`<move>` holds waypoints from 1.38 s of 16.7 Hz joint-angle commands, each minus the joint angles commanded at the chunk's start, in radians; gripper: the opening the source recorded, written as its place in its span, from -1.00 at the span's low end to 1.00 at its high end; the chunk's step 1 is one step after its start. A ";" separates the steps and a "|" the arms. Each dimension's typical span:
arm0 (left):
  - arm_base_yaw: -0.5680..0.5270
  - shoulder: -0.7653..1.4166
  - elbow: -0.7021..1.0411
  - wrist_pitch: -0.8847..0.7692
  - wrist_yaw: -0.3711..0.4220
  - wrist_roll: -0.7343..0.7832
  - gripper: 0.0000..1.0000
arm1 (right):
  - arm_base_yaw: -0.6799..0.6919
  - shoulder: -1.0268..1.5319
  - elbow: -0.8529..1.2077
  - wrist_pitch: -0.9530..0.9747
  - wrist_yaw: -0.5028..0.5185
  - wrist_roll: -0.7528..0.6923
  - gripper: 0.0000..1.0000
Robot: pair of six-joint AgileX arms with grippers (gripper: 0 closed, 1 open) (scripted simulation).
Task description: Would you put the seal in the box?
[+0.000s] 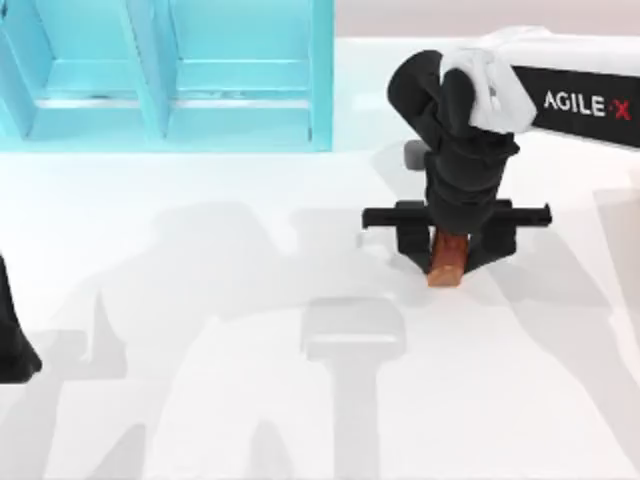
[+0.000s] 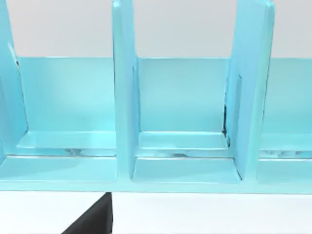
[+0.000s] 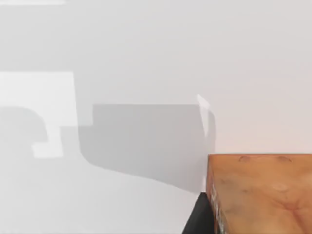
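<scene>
The seal sits between the fingers of the right gripper, which seems to pinch it from both sides. This is well apart from the box, toward the right and nearer to the front of the table. In the right wrist view the seal is a brown-orange block just next to a dark finger, with bare table behind it. I cannot tell with certainty if the seal is touching the table or is lifted a little; its shadow suggests it is close to the surface.

The left arm is parked far from the box, at the left edge of the table. Its camera looks into the box, which has blue compartments, and the ones visible there look empty.

My judgement: the grasp is made, or nearly made, and this is the early part of the task. What remains is to lift the seal, carry it to the box, and release it inside one compartment.
</scene>
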 joint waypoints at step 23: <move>0.000 0.000 0.000 0.000 0.000 0.000 1.00 | -0.040 -0.071 0.281 -0.361 -0.001 -0.037 -1.00</move>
